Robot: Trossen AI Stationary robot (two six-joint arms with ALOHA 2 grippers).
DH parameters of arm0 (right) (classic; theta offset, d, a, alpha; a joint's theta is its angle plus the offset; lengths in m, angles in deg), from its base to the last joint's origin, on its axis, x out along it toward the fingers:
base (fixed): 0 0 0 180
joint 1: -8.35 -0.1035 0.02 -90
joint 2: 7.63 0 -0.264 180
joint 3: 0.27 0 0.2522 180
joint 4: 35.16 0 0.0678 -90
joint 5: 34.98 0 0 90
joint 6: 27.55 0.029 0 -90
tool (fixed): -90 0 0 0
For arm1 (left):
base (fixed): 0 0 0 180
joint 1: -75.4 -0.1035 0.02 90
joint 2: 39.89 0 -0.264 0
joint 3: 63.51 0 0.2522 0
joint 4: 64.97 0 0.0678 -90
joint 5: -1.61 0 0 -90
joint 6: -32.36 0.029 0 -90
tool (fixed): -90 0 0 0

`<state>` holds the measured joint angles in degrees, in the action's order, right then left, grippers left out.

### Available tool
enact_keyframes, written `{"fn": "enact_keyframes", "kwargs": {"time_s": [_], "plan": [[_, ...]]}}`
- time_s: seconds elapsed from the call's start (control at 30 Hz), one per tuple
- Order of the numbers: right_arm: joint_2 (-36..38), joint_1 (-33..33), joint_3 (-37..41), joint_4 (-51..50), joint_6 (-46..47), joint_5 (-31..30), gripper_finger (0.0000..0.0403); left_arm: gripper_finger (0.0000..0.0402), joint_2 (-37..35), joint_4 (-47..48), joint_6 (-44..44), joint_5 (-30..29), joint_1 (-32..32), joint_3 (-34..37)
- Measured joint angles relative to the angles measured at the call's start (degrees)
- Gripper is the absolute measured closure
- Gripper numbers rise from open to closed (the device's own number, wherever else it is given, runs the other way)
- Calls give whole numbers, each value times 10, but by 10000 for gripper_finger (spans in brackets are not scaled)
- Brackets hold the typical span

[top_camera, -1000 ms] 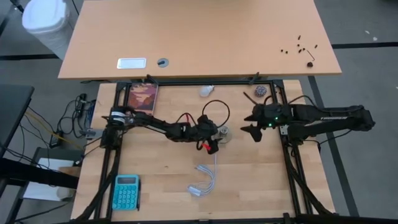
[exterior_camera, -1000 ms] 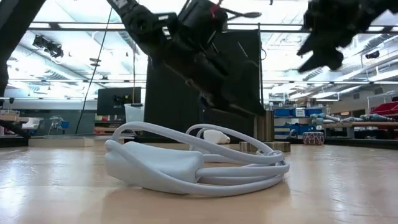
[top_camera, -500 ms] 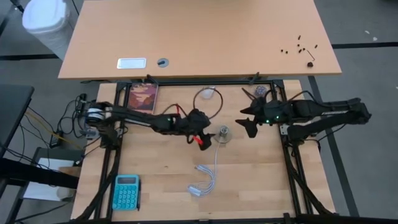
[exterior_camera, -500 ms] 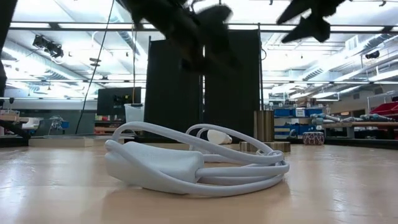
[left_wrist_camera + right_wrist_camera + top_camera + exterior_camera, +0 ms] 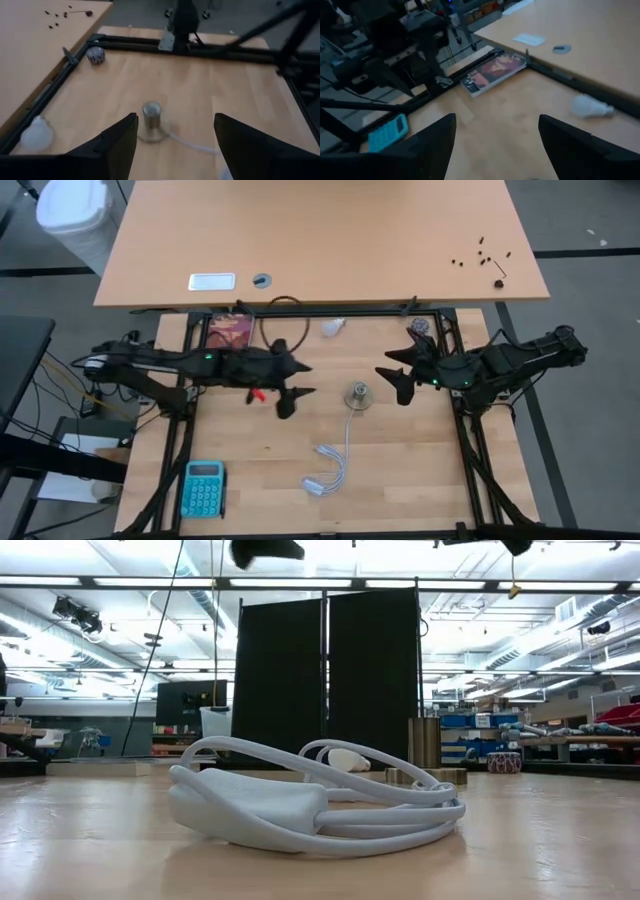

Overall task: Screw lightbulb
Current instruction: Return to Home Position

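The white lightbulb (image 5: pixel 332 327) lies on its side on the wooden table by the far frame rail; it also shows in the left wrist view (image 5: pixel 36 135) and the right wrist view (image 5: pixel 590 107). The metal socket (image 5: pixel 357 395) stands on its round base mid-table, and its white cord runs to a coiled bundle (image 5: pixel 325 476) nearer the front. My left gripper (image 5: pixel 290 385) hovers open to the left of the socket, high above the table. My right gripper (image 5: pixel 399 371) hovers open to the socket's right. Both hold nothing.
A teal calculator (image 5: pixel 203 488) lies at the near left, a book (image 5: pixel 230 332) at the far left and a small ball (image 5: pixel 419 327) at the far right. A black frame (image 5: pixel 340 311) borders the work table. A larger desk (image 5: pixel 320 235) stands beyond it.
My left gripper has risen and drawn back from the socket toward the table's left edge, leaving the low view almost entirely. My right gripper has also risen and swung slightly toward the far edge. The socket, cord and lightbulb have stayed where they were.
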<state>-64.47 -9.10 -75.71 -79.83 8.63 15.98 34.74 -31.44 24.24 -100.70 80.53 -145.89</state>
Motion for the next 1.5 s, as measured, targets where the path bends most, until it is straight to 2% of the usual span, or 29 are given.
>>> {"fn": "enact_keyframes", "kwargs": {"time_s": [0.17,0.33,0.53,0.7,0.87,0.97,1.03,1.23,1.5], "plan": [[15,-11,33,-4,47,1,110,150,-84,16,8,12,19,68],[18,-11,42,-13,17,18,110,158,-162,8,-26,28,24,155],[16,-11,51,-12,0,89,110,161,-227,5,-91,31,25,240],[15,-11,52,-6,-2,134,110,161,-250,-7,-150,33,25,289],[15,-11,52,0,-2,136,110,161,-249,-42,-161,36,25,308],[15,-11,52,4,-3,136,110,161,-249,-25,-166,19,24,307],[15,-11,52,8,-3,136,110,161,-255,-7,-222,0,24,308],[15,-11,53,34,-3,136,110,161,-256,-7,-325,12,33,307],[15,-11,53,60,-3,137,110,160,-259,-44,-326,10,32,308]]}}
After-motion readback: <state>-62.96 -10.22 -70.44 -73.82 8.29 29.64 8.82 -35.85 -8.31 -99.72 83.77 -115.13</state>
